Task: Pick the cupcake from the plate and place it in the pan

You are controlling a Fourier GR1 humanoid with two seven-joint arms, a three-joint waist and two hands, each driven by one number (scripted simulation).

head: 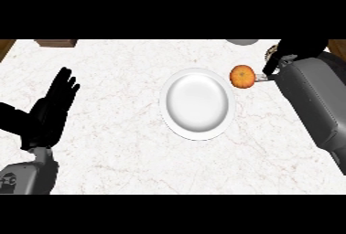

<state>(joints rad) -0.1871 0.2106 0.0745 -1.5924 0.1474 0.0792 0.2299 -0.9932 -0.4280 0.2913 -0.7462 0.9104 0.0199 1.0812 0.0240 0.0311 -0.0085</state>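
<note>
The white plate [197, 103] lies at the counter's middle with nothing on it. My right hand [302, 47] is at the far right, beyond the plate, fingers curled round a small speckled thing [269, 53] that looks like the cupcake; only a sliver of it shows. A short grey bar [263, 77], perhaps the pan's handle, pokes out from under my right forearm [314, 98], which hides the rest of the pan. My left hand [51, 109] rests open at the left, fingers up.
An orange fruit [242, 76] lies just right of the plate, touching the grey bar. A grey round object [242, 42] is cut off at the far edge. A brown box [55, 43] sits at the far left.
</note>
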